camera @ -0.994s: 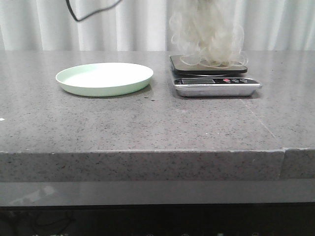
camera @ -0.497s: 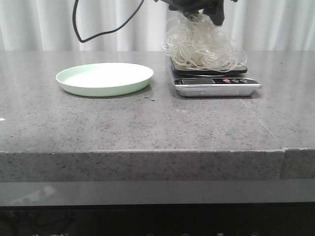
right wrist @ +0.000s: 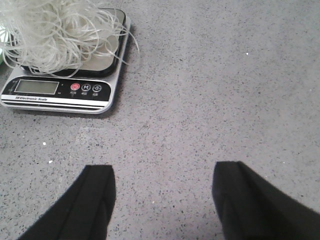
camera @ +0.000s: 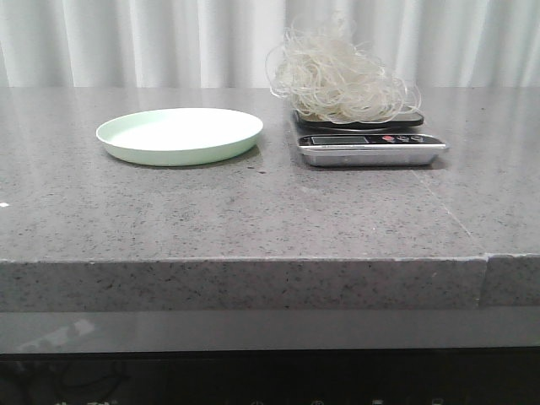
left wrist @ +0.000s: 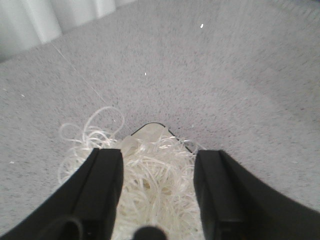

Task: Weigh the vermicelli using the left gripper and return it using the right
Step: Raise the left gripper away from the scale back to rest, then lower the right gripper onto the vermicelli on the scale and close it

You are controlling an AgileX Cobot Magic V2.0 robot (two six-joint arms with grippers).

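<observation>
So the table is the big grey speckled slab everything sits on, with a pale green plate on the left side sitting empty. Right of it is the scale, silver body with a dark platform, and the vermicelli is piled on that platform as a loose nest, a few strands hanging over the edge. Can't read the display from any view.

Left gripper hangs right above the nest with its fingers spread apart, noodles visible in the gap between them, nothing pinched. Right gripper is spread wide too, holding nothing, over bare table off to the side of the scale.

My read: the weighing half looks done, the noodles are dropped off and sitting free on the scale. What's left is the return trip. The right gripper would need to get over the nest, come down around the thick middle and close on enough strands that the whole tangle lifts as 1 clump, then carry it across to the plate. Left arm should clear out first.
</observation>
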